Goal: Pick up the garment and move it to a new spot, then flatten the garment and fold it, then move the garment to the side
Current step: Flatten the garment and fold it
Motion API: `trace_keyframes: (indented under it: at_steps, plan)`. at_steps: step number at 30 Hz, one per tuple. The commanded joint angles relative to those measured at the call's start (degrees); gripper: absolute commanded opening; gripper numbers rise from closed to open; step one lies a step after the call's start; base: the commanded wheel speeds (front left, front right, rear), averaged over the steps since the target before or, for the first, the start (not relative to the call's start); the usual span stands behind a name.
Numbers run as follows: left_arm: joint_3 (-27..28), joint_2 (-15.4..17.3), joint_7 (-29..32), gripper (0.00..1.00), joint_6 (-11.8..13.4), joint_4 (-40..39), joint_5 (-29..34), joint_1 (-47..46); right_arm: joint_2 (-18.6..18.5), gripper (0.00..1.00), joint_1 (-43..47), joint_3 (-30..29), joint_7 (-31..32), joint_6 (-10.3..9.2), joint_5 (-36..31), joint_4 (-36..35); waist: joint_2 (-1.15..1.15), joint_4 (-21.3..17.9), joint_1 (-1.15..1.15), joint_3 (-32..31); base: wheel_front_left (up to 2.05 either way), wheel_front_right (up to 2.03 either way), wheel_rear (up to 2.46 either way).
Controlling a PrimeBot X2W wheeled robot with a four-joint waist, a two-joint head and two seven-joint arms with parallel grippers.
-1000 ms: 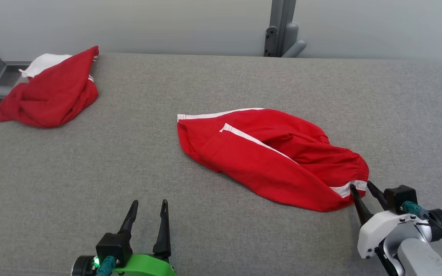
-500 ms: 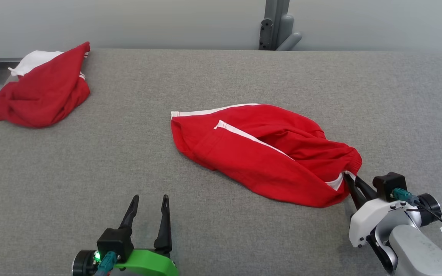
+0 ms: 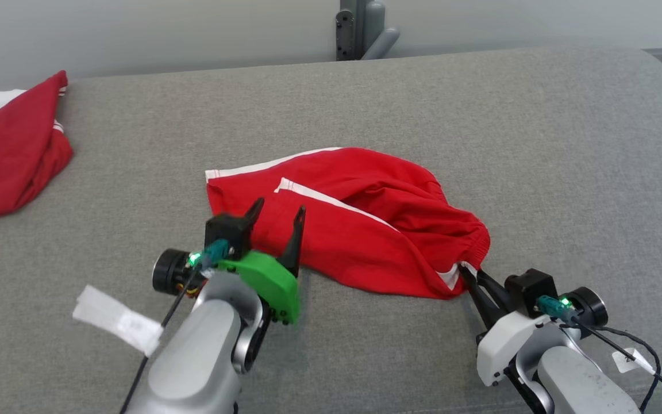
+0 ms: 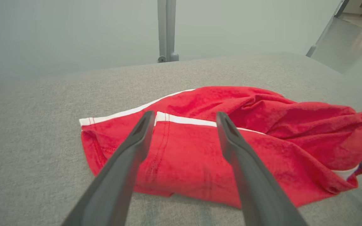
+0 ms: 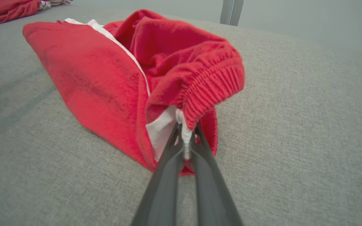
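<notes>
On grey padded top (image 3: 538,144), approx mid-surface, red shorts (image 3: 360,230) lie crumpled, not yet flattened. Long axis runs diag. in head view: leg-hem end (image 3: 228,190) far-left, elastic waistband (image 3: 472,241) near-right, w/ white side stripe (image 3: 331,201) following that line. Right gripper (image 3: 470,271) sits at the waistband end, jaws closed tight on the corner where white stripe meets elastic. Its wrist view shows cloth pinched betw. both fingers and bunched up above them. Left gripper (image 3: 280,206) is spread wide, holding nothing, fingers pointing across the cloth at the hem end, over the near edge; can't tell if tips touch fabric. So each arm has its own end: right on waistband, left nearer the hem, shorts lying between them across the robot's front. Judgement: next move prob. needs left to pinch the hem side so both ends lift together; w/ one grip only, cloth would likely drag and fold on itself. Second red garment (image 3: 9,155) lies well apart, far left. No brand or print visible on shorts. Paper tags (image 3: 115,319) hang off the arm cables; writing too small to read.
</notes>
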Motion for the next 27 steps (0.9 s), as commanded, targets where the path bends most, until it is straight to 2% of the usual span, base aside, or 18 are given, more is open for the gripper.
trace_keyframes:
  at_steps: [1, 3, 7, 14, 27]
  plan:
    - [-0.8, 0.2, 1.8, 1.0, 0.5, 2.9, -1.3, -3.3, 0.3, 0.0, -0.5, 0.5, -0.2, -0.06, -0.5, -0.3, 0.0, -2.4, 0.0, 1.8, 0.0, 0.0, 0.0]
    - [-1.6, 0.2, 4.8, 1.0, 1.4, 7.0, -3.8, -7.2, 0.6, 0.0, -1.4, 1.2, -0.2, -0.06, -0.6, -0.3, 0.0, -3.4, 0.0, 2.4, 0.0, 0.0, 0.0]
    - [-3.1, 0.2, 9.6, 1.0, 5.3, 13.8, -8.7, -13.4, 1.2, 0.0, -2.8, 2.4, -0.2, -0.06, -0.9, -0.2, 0.0, -5.2, 0.0, 3.8, 0.0, 0.0, 0.0]
    - [-7.7, 0.2, 15.1, 1.0, 10.7, 19.9, -16.0, -20.4, 2.1, 0.0, -4.7, 3.4, -0.2, -0.06, -1.0, -0.4, 0.0, -7.4, 0.0, 6.0, 0.0, 0.0, 0.0]
    - [-13.1, 0.2, 17.6, 1.0, 15.8, 26.8, -21.2, -27.3, 3.0, 0.0, -5.0, 3.7, -0.2, -0.06, -1.2, -0.2, 0.0, -8.4, 0.0, 7.5, 0.0, 0.0, 0.0]
